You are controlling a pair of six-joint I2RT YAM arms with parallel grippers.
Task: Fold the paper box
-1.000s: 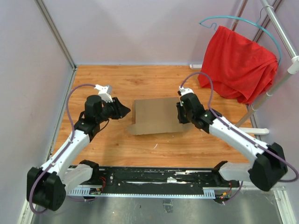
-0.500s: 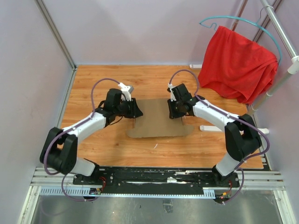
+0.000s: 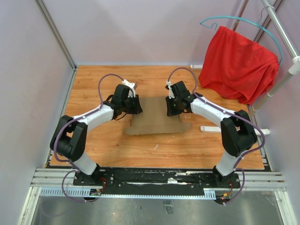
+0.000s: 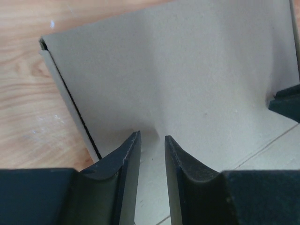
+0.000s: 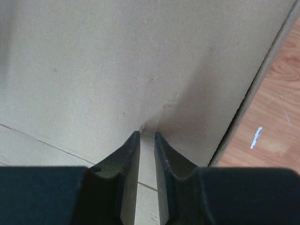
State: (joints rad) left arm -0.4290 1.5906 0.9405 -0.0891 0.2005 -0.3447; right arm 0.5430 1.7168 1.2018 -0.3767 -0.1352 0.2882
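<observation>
Where the partly folded brown corrugated paper box [image 3: 157,123] lies mid-bench [image 3: 187,145] on glossy wood grain, I see my left gripper [image 4: 151,137] and right gripper [image 5: 147,133]. Their tapered black jaws are narrowly parted, gripping nothing, with tips against its matte surface.

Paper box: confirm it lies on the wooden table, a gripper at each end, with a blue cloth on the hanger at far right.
One error: the cloth on the hanger is red, not blue, as the top external view shows. The rest stands: the paper box lies on the wooden table, left gripper at its left end, right gripper at its right end.
</observation>
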